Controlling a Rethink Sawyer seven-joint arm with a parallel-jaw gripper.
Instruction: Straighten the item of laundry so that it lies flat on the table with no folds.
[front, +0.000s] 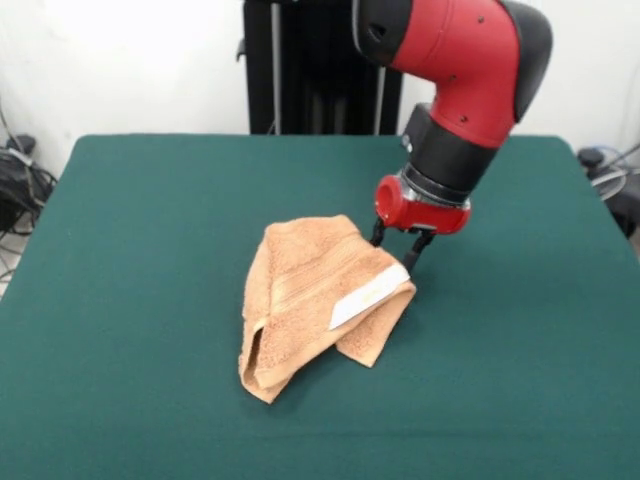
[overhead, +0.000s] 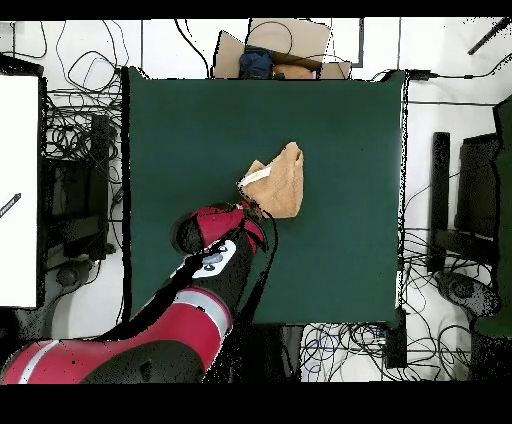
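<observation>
The end effector (front: 402, 248) stands low over the counter (front: 140, 220), its two dark fingers (front: 420, 250) apart, their tips at the edge of the towel (front: 310, 300); they seem to straddle that edge, though contact is hard to judge. The towel lies crumpled and folded over itself, spreading away from the fingers toward the counter's middle. A white tag (front: 368, 296) sits on the fold just below the fingertips.
</observation>
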